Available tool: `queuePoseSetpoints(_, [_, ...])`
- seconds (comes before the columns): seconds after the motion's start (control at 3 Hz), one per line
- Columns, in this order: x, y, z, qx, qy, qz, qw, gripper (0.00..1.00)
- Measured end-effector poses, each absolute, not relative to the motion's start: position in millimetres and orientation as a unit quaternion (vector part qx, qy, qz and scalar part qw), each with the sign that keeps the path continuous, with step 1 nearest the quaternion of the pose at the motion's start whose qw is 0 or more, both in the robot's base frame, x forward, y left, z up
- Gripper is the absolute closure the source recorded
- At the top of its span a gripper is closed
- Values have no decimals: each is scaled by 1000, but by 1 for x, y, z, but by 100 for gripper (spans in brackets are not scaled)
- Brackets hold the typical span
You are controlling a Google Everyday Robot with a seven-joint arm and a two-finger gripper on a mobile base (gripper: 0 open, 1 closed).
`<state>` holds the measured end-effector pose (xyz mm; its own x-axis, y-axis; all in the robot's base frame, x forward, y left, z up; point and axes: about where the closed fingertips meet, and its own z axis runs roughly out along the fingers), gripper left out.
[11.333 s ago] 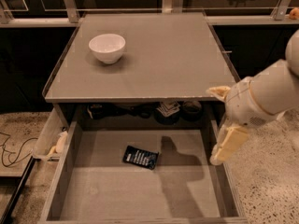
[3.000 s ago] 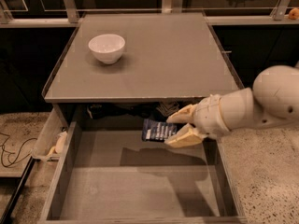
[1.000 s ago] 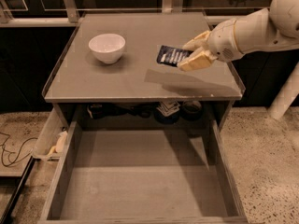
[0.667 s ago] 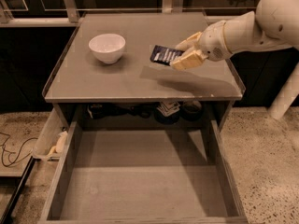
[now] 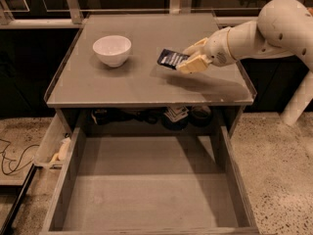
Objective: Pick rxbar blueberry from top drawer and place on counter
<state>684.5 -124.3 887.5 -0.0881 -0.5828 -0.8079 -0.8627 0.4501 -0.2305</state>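
Observation:
The rxbar blueberry [image 5: 171, 58] is a dark navy wrapper with white text, tilted and held just above the counter [image 5: 146, 82] to the right of its middle. My gripper [image 5: 188, 58] is shut on the bar's right end, with the cream fingers [image 5: 194, 62] around it. The white arm reaches in from the right. The top drawer [image 5: 146, 190] is pulled out below the counter, and its grey floor is bare.
A white bowl [image 5: 112, 50] stands on the counter's left part. Dark clutter [image 5: 176, 115] sits in the shelf gap under the counter. A small open side compartment [image 5: 55, 146] hangs at the drawer's left. Speckled floor lies to the right.
The bar has left the drawer: my gripper lifted it up over the counter, then moved it leftward and lower toward the counter's surface. The drawer now holds nothing.

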Motion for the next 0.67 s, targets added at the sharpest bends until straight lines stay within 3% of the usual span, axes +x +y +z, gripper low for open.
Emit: queuePoseSetpoints(0.67, [685,-124,888,-500,721,155,453,58])
